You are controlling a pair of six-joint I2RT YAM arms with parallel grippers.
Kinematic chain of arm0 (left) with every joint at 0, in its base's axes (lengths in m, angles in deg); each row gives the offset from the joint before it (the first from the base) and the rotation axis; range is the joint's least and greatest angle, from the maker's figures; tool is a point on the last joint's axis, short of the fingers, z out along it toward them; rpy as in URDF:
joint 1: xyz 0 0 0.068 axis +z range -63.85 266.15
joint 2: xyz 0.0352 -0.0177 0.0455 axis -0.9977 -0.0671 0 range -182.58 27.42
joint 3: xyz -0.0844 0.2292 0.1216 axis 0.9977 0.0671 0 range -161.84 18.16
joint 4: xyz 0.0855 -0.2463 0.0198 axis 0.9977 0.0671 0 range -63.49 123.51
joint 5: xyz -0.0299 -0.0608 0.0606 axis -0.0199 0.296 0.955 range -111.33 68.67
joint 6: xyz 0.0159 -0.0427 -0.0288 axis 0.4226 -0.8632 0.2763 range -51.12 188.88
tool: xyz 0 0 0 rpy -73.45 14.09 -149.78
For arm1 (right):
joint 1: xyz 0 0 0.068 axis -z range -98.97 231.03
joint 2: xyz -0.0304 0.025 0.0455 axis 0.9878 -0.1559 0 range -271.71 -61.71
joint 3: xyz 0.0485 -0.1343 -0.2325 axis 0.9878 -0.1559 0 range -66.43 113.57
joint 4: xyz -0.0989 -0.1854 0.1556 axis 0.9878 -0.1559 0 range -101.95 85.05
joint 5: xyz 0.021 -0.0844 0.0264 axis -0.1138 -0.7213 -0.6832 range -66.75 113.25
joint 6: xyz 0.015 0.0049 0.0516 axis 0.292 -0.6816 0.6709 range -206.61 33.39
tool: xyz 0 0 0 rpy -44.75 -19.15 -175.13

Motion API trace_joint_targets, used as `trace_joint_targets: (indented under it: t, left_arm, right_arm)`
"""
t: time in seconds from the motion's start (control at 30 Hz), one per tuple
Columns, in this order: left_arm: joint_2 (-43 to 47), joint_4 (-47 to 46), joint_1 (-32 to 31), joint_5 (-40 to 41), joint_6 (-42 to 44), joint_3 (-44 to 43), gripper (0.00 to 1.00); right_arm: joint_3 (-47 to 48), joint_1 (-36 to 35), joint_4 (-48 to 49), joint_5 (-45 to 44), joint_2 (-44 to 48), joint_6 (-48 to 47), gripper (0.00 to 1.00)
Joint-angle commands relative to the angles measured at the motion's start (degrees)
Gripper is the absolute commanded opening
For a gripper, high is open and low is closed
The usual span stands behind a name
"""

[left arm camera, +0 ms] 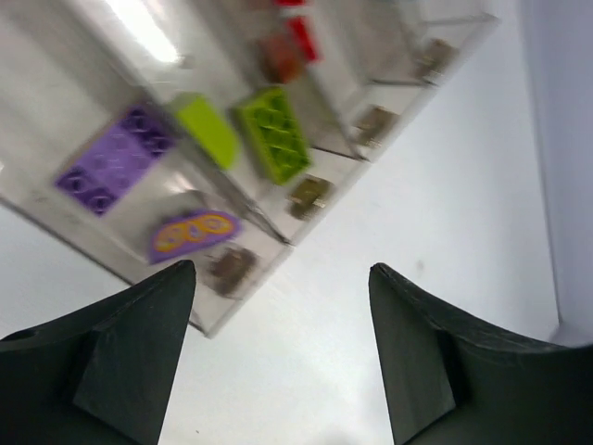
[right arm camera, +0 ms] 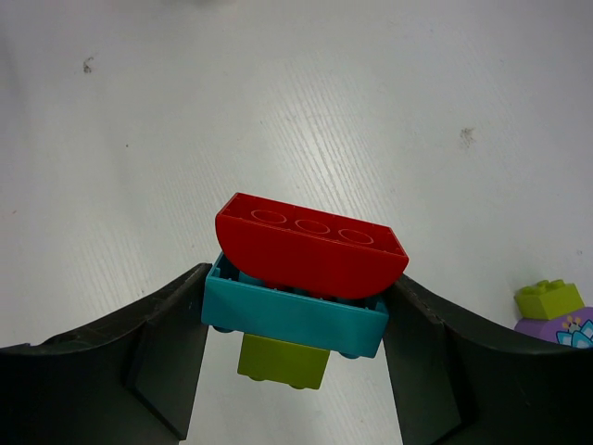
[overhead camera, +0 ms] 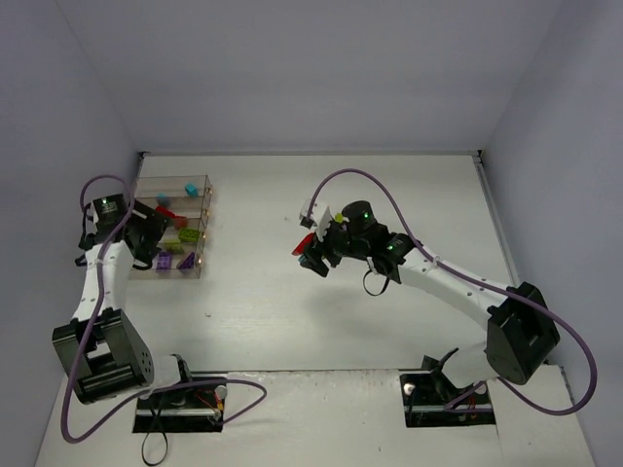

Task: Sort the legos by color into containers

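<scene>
By the containers (overhead camera: 171,181), left hand (left arm camera: 281,273) is spread; right hand (right arm camera: 301,283) pinches stacked legos (right arm camera: 310,248) endwise.

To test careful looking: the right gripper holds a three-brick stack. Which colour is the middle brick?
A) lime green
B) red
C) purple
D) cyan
D: in the right wrist view the cyan brick sits between the red brick and the lime green brick, held in the right gripper.
</scene>
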Motion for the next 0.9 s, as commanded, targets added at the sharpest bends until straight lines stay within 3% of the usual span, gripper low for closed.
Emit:
trace_joint_targets:
  t: [0.0, 0.1, 0.23, 0.27, 0.47, 0.87]
  left_arm:
    - [4.7, 1.1, -3.1, -8.3, 7.7, -7.6, 0.69]
    - [5.8, 1.8, -9.8, -15.5, 11.0, -11.3, 0.69]
    - [5.6, -2.7, -18.5, -25.3, 8.7, -12.1, 0.69]
    - [5.1, -3.6, -22.8, -26.7, 7.2, -12.1, 0.69]
    - [0.0, -5.1, -35.0, -30.3, 7.2, -14.1, 0.70]
    - [-5.0, -0.8, -40.7, -31.3, 12.3, -18.4, 0.60]
  right_arm:
    - [4.6, 0.1, 3.3, 3.5, -0.7, -0.8, 0.00]
    - [5.4, -0.2, 3.3, 5.7, -0.9, -1.9, 0.01]
    - [7.0, -0.7, 3.3, 8.7, -1.0, -2.9, 0.02]
    - [7.2, -0.9, 3.2, 9.0, -1.0, -3.2, 0.02]
    - [8.0, -1.5, 2.9, 10.2, -1.5, -3.8, 0.02]
    - [7.7, -1.8, 2.6, 9.8, -1.1, -4.0, 0.02]
